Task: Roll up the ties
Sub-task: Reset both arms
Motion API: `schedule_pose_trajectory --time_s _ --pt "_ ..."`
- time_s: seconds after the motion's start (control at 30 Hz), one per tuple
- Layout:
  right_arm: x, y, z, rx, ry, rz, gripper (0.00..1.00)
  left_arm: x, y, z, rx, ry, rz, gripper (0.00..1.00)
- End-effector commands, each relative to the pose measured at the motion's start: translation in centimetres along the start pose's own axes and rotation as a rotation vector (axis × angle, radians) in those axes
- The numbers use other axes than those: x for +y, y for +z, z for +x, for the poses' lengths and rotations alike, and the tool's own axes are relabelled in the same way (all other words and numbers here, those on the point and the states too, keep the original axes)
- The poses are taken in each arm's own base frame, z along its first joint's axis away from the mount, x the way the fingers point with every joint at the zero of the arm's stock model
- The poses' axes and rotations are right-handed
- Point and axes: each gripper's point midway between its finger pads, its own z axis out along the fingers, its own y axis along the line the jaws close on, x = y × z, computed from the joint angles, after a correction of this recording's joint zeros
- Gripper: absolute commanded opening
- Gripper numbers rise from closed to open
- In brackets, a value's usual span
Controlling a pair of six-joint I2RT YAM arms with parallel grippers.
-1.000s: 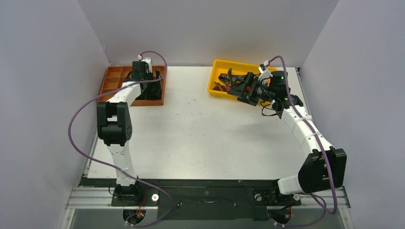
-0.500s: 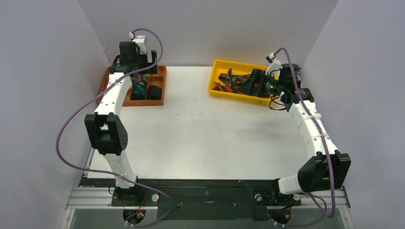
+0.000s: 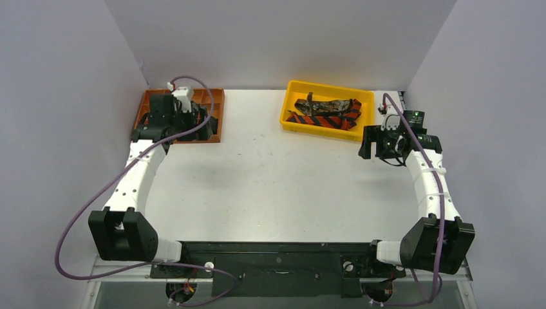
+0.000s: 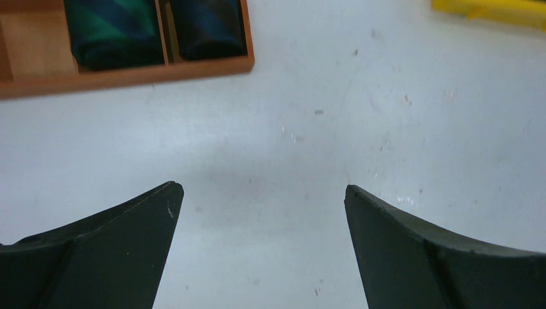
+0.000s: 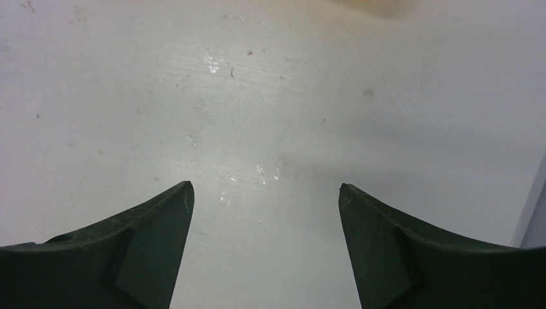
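Overhead, a white table (image 3: pixel 270 187) carries an orange compartment tray (image 3: pixel 147 103) at far left and a yellow bin (image 3: pixel 288 111) at far centre-right. Two loose ties lie in the bin: a red-orange tie with black stripes (image 3: pixel 322 120) towards the front and a mottled brown tie (image 3: pixel 329 105) behind it. The left gripper (image 3: pixel 201 123) hangs over the tray's right end, hiding its contents. Half a second ago it sat further back, and two dark rolls showed there. The right gripper (image 3: pixel 368 143) is over bare table just right of the bin's near corner. Half a second ago it was above the bin, covering part of the ties.

On the left wrist camera, the jaws stand spread wide with nothing between them, only table below. The tray's corner shows at top left, holding a green-and-navy striped roll (image 4: pixel 112 29) and a plain navy roll (image 4: pixel 207 26) side by side in separate compartments.

On the right wrist camera, the jaws gape wide and empty over scuffed table.
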Motion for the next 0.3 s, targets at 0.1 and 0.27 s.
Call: schedule_pose_trajectory --time_s 0.1,0.27 --pt "-0.9 -2.3 2.8 0.000 -0.103 0.079 0.78 0.2 -1.9 5.4 0.036 -0.049 -0.008 0.97" --pt "-1.1 -3.0 2.4 -0.021 -0.106 0.088 0.80 0.3 -2.0 5.7 0.029 -0.073 -0.021 0.97"
